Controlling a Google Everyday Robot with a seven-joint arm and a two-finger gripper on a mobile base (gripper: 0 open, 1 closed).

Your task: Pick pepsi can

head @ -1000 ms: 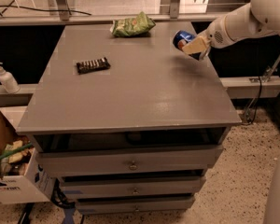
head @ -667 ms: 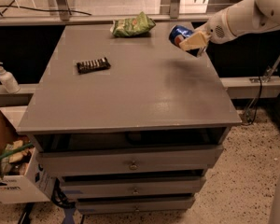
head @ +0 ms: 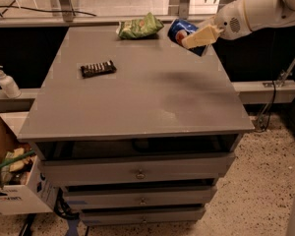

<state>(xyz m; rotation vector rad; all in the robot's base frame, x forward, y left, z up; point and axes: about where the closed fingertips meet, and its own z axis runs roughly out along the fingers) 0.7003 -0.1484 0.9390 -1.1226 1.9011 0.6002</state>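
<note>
Clearly the claw [head: 191,39] is clamped on the pepsi can [head: 177,30], which hangs tilted in its grip, seemingly clear of the desk [head: 152,97]. The grasp looks made, and what is left is a steady lift. Just left of the claw lies the green snack bag [head: 140,27], and farther left and nearer lies the black bar [head: 98,69]. The desk's right edge runs just below the claw, with open room above.

Grey drawer cabinet [head: 177,167] on speckled floor [head: 258,195]; cardboard box [head: 12,201] beside it.
</note>
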